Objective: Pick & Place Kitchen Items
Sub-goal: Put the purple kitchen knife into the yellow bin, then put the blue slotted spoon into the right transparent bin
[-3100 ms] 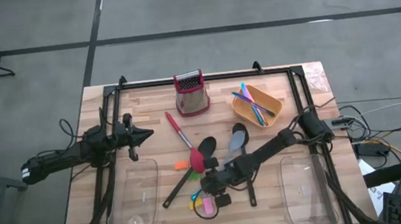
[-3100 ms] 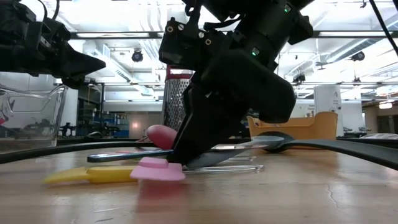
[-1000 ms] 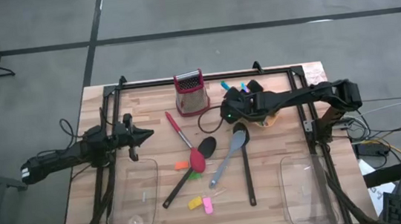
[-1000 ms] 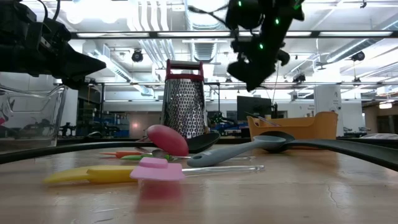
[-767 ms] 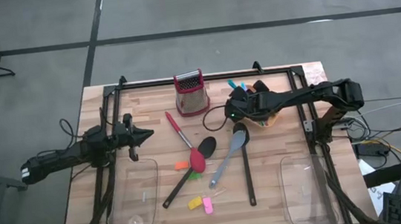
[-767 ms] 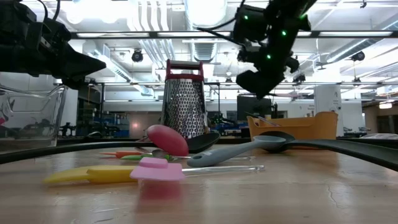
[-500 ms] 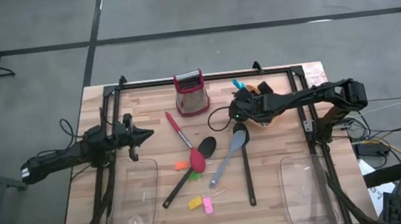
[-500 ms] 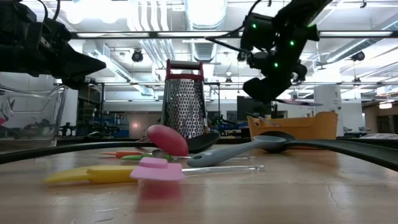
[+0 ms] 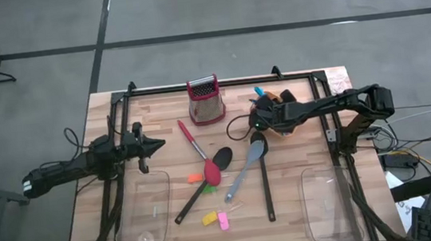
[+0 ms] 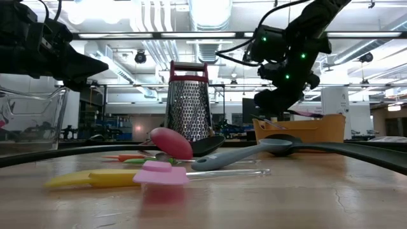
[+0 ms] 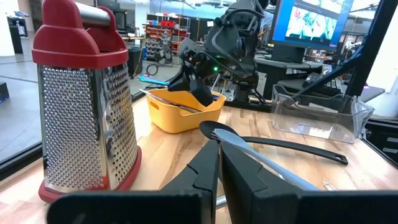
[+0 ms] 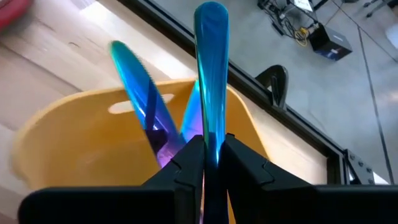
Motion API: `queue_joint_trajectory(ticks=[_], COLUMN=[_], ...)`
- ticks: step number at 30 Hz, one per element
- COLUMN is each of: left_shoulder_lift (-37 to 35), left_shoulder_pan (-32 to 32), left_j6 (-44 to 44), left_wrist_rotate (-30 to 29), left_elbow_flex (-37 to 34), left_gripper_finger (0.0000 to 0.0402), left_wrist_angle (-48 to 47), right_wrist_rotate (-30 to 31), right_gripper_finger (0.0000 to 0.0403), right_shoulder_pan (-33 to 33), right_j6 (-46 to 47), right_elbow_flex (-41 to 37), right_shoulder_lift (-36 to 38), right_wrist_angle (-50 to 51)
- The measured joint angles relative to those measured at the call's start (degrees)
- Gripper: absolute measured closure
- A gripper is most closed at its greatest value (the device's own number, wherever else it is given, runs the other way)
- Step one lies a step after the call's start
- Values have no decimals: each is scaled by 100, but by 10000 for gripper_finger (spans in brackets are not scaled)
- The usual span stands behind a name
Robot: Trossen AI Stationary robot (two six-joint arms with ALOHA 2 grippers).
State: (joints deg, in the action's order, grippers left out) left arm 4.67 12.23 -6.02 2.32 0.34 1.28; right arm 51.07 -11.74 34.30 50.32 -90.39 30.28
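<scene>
My right gripper hangs over the orange bowl at the far right, shut on a thin blue stick. Another blue stick and a purple one lie in the bowl. In the table's middle lie a red-headed spoon, two black spoons and a grey spoon. Near them lie small orange, yellow and pink pieces. My left gripper waits shut at the left, level above the table. My right gripper pinches the blue stick near one end between its two fingers. The fingers slant down from the near side and lie along the stick. The rest of the stick juts out past the fingertips, over the bowl, with its free end raised.
A red box grater stands at the far middle, left of the bowl. Two clear containers sit near the front edge, one at the left and one at the right. A black frame runs along the table's far edge and sides.
My right gripper, now shut on the blue stick, has risen and moved far across the table to the orange bowl, tipping further downward. The other things on the table have stayed put.
</scene>
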Motion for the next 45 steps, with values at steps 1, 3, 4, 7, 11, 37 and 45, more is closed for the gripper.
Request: queue_joint_trajectory(ticks=[1, 3, 4, 7, 11, 37, 45], left_shoulder_lift=[0, 0, 0, 0, 0, 0, 0], left_shoulder_pan=[0, 2, 1, 2, 0, 1, 0], left_j6=[0, -2, 0, 0, -1, -1, 0], left_wrist_rotate=[-2, -2, 0, 0, 0, -1, -2], left_elbow_flex=[0, 0, 0, 0, 0, 0, 0], left_gripper_finger=[378, 378, 378, 378, 378, 378, 378], left_wrist_angle=[0, 0, 0, 0, 0, 0, 0], right_wrist_rotate=[-1, -18, -27, -36, -55, -1006, -2479], right_gripper_finger=[346, 339, 338, 343, 361, 317, 271], right_shoulder_pan=[-21, -59, -75, -73, -71, 851, 1616], right_j6=[21, 128, 180, 207, 219, -1326, -2265], right_elbow_flex=[-34, -102, -133, -250, -288, 577, 575], right_shoulder_lift=[0, 0, 0, 0, -2, -16, -63], right_wrist_angle=[3, 11, 7, -51, -109, -642, -2066])
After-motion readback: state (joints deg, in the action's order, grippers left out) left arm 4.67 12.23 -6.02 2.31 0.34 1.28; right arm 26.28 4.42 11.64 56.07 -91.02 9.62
